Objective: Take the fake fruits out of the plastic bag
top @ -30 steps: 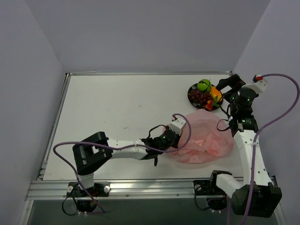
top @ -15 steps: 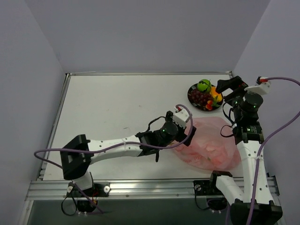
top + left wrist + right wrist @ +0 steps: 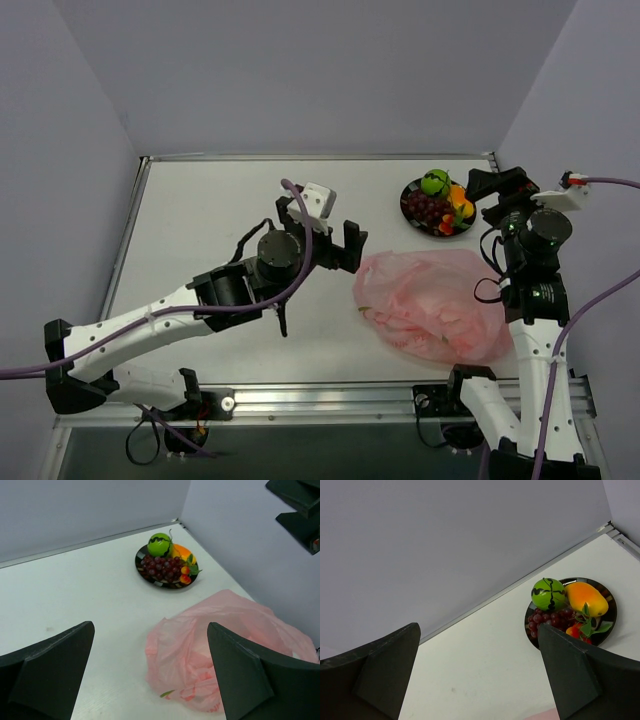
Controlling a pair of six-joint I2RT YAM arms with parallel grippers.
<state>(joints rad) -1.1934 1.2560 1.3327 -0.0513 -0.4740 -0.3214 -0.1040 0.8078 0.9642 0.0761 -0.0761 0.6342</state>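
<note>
The fake fruits lie on a round black plate (image 3: pixel 405 203) at the back right: a green ball (image 3: pixel 434 182), dark red grapes (image 3: pixel 424 208), an orange piece (image 3: pixel 461 200) and a small strawberry (image 3: pixel 447 225). The pink plastic bag (image 3: pixel 430 305) lies crumpled in front of the plate, and a thin green sliver (image 3: pixel 167 694) shows at its near-left edge. My left gripper (image 3: pixel 322 238) hangs open above the table, left of the bag, holding nothing. My right gripper (image 3: pixel 493 198) stands open and empty just right of the plate (image 3: pixel 609 611), above the table.
A raised metal rim (image 3: pixel 300 156) runs along the table's back edge, where the grey walls close in. The right arm's upright links (image 3: pixel 530 290) stand against the bag's right side. White table (image 3: pixel 220 220) lies to the left of the bag.
The left gripper opened, let go of the bag's left edge, and rose and swung back to the left. The bag stayed a crumpled heap. The right arm shifted slightly right.
</note>
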